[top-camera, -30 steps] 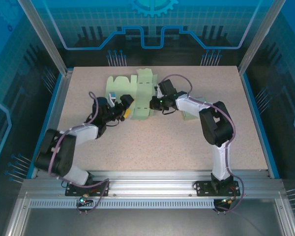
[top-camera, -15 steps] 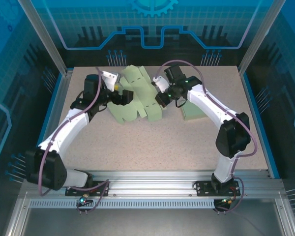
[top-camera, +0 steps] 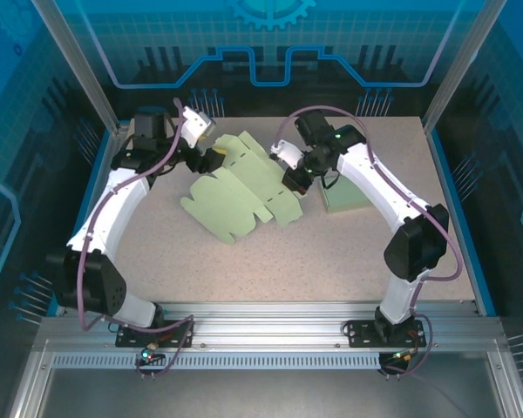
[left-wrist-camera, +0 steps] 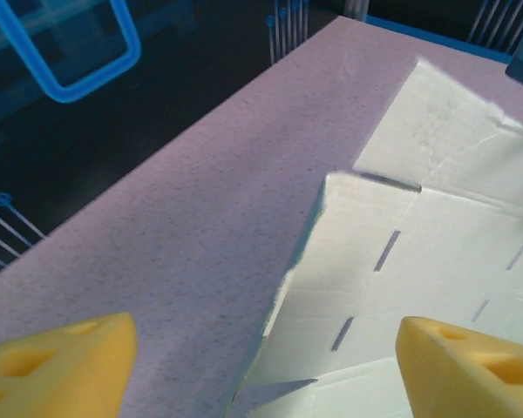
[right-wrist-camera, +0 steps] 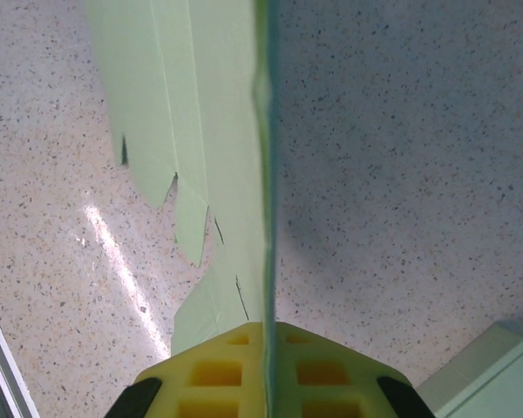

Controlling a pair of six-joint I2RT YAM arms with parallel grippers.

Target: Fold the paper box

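Speckled beige table (top-camera: 349,261); the pale green die-cut paper box sheet (top-camera: 235,196) now hangs from the right tool, held up off the table.
The right tool (top-camera: 293,181) pinches the sheet's right edge between its yellow pads (right-wrist-camera: 218,370). The left tool (top-camera: 211,160), pads spread, sits at the sheet's far-left corner, its arm drawn back. A folded green box (top-camera: 344,198) lies just right of the sheet, with bare table on the sheet's near side.

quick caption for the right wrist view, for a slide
The right gripper shut on the edge of the unfolded green paper box, seen edge-on over the speckled table.
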